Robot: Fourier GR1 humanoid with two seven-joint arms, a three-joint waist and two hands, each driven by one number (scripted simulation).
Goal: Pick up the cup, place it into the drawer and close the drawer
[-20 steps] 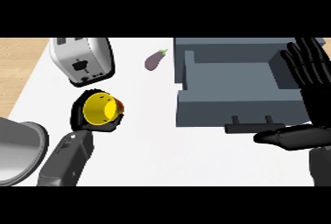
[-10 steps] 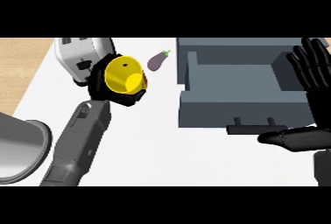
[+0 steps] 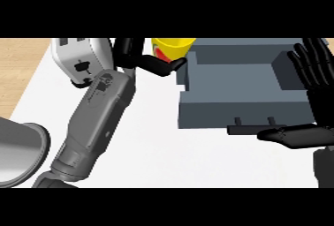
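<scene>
White bench (image 3: 153, 145), grey drawer (image 3: 244, 112) open, left robot hand (image 3: 130, 49) curled round the yellow cup (image 3: 173, 47) just beside the drawer's far-left corner, cup cropped so can't tell its axis or mouth direction, right robot hand (image 3: 312, 133) resting open at right.

No text can be read; the dark marking (image 3: 104, 85) on the left forearm (image 3: 94, 123) is illegible

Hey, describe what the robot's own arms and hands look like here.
The left forearm is a long, boxy grey shell with a dark printed marking near the wrist. The left hand and right hand are black, with slender fingers. No cables show.
</scene>
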